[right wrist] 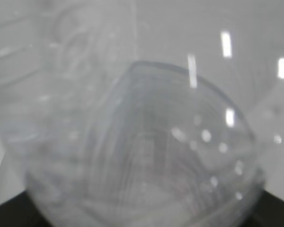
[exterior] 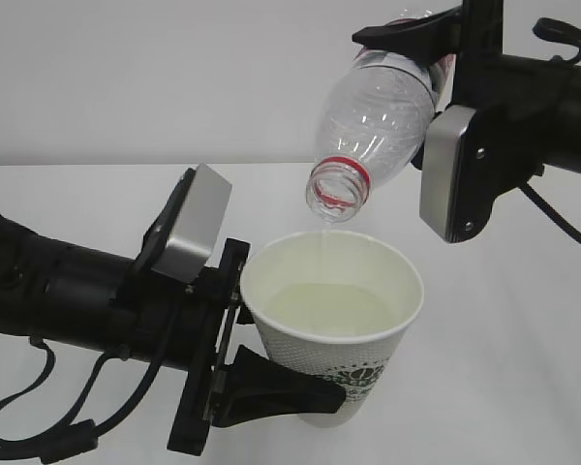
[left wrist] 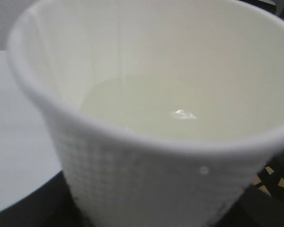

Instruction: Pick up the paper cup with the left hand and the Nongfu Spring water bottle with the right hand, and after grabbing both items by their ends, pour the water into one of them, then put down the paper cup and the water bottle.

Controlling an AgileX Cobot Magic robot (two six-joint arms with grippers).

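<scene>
Paper cup, gripped low by the left hand, holds water above the table. Behind and above, the right hand clamps the tilted Nongfu Spring water bottle; if the mouth drifts past the rim, it may spill.

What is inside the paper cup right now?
The paper cup holds faintly yellowish water, with a thin stream entering from the bottle. The cup's bottom is not discernible beneath the liquid.

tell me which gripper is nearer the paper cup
Left. The left gripper clamps the paper cup low on its side; the right gripper is above, holding the water bottle.
</scene>
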